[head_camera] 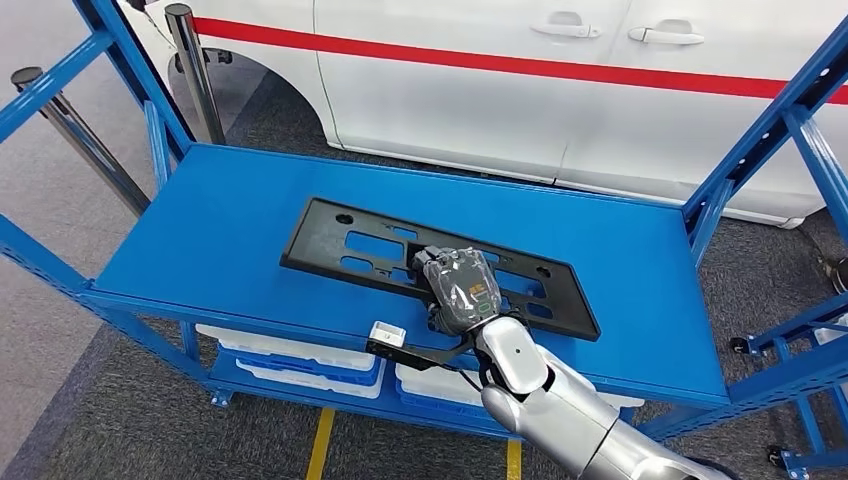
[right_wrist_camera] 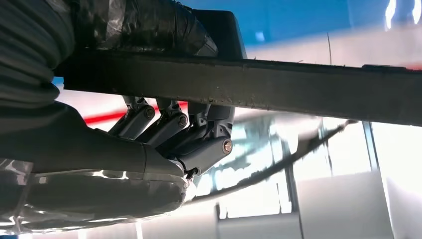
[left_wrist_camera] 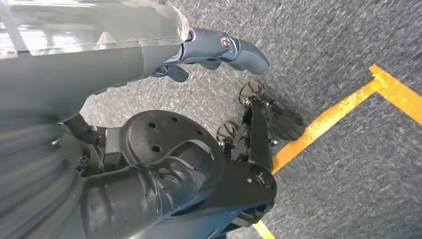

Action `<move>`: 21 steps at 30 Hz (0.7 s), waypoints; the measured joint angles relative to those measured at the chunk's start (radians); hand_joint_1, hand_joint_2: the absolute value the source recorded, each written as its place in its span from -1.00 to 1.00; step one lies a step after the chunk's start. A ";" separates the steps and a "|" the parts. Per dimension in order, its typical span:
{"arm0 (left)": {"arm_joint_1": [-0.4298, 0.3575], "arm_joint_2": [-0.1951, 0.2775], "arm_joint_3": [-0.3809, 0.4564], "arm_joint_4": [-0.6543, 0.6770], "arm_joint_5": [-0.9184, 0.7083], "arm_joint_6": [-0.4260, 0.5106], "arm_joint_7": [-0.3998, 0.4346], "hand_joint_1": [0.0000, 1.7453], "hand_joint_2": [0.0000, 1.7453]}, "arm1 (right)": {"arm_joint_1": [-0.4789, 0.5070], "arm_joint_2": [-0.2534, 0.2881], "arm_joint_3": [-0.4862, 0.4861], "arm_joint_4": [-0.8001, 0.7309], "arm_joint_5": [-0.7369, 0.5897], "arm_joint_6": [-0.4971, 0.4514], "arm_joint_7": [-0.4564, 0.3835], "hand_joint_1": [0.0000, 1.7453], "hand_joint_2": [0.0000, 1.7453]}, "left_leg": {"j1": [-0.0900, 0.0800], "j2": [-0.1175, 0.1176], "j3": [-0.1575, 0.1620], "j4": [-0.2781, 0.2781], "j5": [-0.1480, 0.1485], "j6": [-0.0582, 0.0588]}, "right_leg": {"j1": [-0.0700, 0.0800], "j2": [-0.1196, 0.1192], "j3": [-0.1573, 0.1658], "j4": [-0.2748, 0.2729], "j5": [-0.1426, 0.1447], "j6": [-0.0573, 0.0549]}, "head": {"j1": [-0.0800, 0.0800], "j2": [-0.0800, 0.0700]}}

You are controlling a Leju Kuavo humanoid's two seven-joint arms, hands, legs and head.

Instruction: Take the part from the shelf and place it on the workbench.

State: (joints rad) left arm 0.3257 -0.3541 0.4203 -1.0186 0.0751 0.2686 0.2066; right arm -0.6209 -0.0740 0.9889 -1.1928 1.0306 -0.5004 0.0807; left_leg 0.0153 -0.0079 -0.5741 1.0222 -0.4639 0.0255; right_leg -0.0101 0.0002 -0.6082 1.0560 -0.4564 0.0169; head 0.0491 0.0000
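Right robot hand (head_camera: 461,290) grips one black part (head_camera: 350,245) (left robot hand (left_wrist_camera: 219,50) open).

blue uprights (head_camera: 745,150) flank shelf (head_camera: 200,230), apparently open above

I count one black part (head_camera: 440,268) held above the one blue shelf (head_camera: 200,240). Under it I see at least three white bins (head_camera: 290,352). One white car (head_camera: 520,80) stands behind, showing two door handles (head_camera: 565,28). Two steel posts (head_camera: 195,70) stand left.
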 joint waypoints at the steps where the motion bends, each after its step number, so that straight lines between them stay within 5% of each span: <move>1: -0.004 0.000 0.000 0.009 -0.007 -0.004 -0.001 -1.00 1.00 | 0.010 0.000 -0.011 -0.010 0.032 -0.037 -0.005 1.00 1.00 | -0.002 0.000 -0.001 0.000 -0.001 -0.004 | 0.003 0.001 0.010 -0.023 0.001 -0.003 | 0.000 0.000; 5: -0.028 0.003 0.001 0.070 -0.035 -0.016 -0.015 -1.00 1.00 | 0.067 0.000 -0.072 -0.064 0.155 -0.146 -0.024 1.00 1.00 | -0.001 0.001 -0.004 0.012 -0.018 -0.026 | -0.001 0.001 0.019 -0.040 0.004 -0.023 | -0.001 0.000; 9: -0.048 0.006 0.001 0.123 -0.047 -0.023 -0.024 -1.00 1.00 | 0.115 -0.001 -0.132 -0.101 0.233 -0.185 -0.042 1.00 1.00 | 0.003 0.003 -0.104 0.235 -0.130 -0.038 | -0.001 -0.003 0.026 -0.049 0.005 -0.040 | -0.002 0.000; 10: -0.050 0.007 0.002 0.133 -0.048 -0.023 -0.025 -1.00 1.00 | 0.126 -0.002 -0.141 -0.106 0.241 -0.186 -0.045 1.00 1.00 | 0.003 0.003 -0.121 0.272 -0.137 -0.039 | 0.000 -0.003 0.027 -0.048 0.004 -0.041 | -0.002 0.000; 12: -0.053 0.010 0.002 0.147 -0.049 -0.023 -0.025 -1.00 1.00 | 0.144 -0.004 -0.153 -0.114 0.246 -0.186 -0.047 1.00 1.00 | 0.003 0.003 -0.103 0.231 -0.093 -0.036 | 0.002 0.000 0.030 -0.045 0.001 -0.041 | -0.002 0.000; 15: -0.057 0.013 0.002 0.160 -0.050 -0.023 -0.026 -1.00 1.00 | 0.153 -0.006 -0.164 -0.126 0.247 -0.186 -0.048 1.00 1.00 | -0.001 0.003 -0.013 0.042 -0.010 -0.024 | 0.007 0.005 0.030 -0.033 -0.008 -0.033 | -0.002 0.000; 19: -0.065 0.014 0.002 0.173 -0.050 -0.025 -0.025 -1.00 1.00 | 0.160 -0.009 -0.173 -0.137 0.259 -0.186 -0.053 1.00 1.00 | -0.002 0.002 0.003 0.000 -0.002 -0.010 | 0.007 0.006 0.026 -0.027 -0.011 -0.014 | -0.001 0.000; 21: -0.066 0.016 0.002 0.180 -0.049 -0.033 -0.017 -1.00 1.00 | 0.162 -0.011 -0.180 -0.144 0.265 -0.186 -0.062 1.00 1.00 | 0.002 0.005 0.005 -0.008 0.008 0.002 | 0.005 0.005 0.012 0.011 -0.044 -0.004 | -0.001 0.000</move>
State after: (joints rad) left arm 0.2595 -0.3385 0.4221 -0.8385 0.0259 0.2357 0.1895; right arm -0.4587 -0.0851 0.8092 -1.3372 1.2953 -0.6866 0.0183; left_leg 0.0172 -0.0029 -0.5695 1.0146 -0.4562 0.0277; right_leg -0.0052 0.0052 -0.5962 1.0669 -0.4999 0.0127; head 0.0484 0.0000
